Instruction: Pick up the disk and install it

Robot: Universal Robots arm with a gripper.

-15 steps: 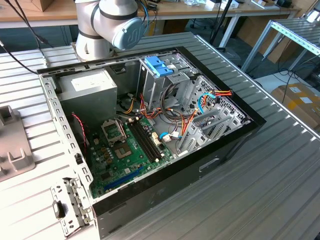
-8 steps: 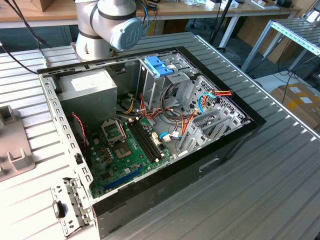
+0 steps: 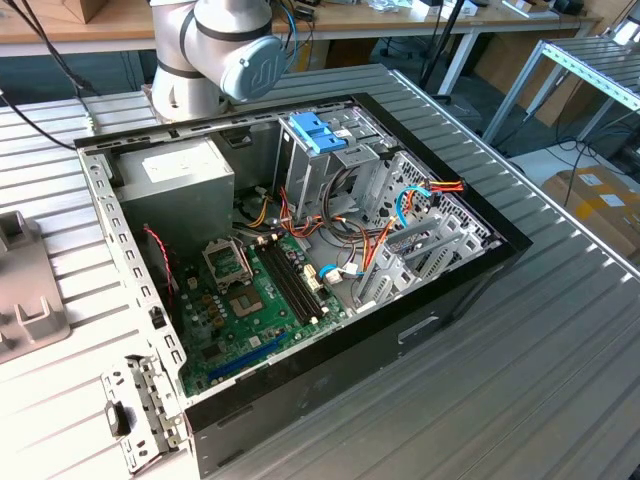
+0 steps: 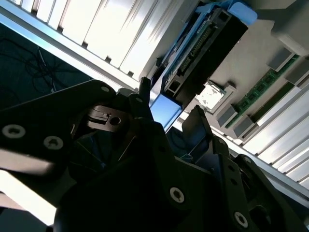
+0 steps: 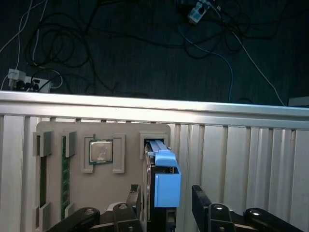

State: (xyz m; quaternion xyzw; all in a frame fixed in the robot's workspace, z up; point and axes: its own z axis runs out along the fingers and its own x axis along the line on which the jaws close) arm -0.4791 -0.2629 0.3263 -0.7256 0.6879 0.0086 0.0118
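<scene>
First wrist view: jaws spread, one on either side of disk [image 5: 164, 174]. Clear gap on one side, other side possibly touching, hard to tell. Nothing clamped. Disk stands on edge in slot of beige holder tray [image 5: 130, 164], blue end tab toward camera. Same tray holds processor chip [image 5: 100, 151] and green memory stick [image 5: 64, 169]. Tray sits on slatted metal bench [image 5: 241, 159]. Beyond bench edge, cables [image 5: 72, 48] on dark floor. Exterior view: open computer case [image 3: 400, 330] on bench, motherboard [image 3: 250, 310] exposed.
</scene>
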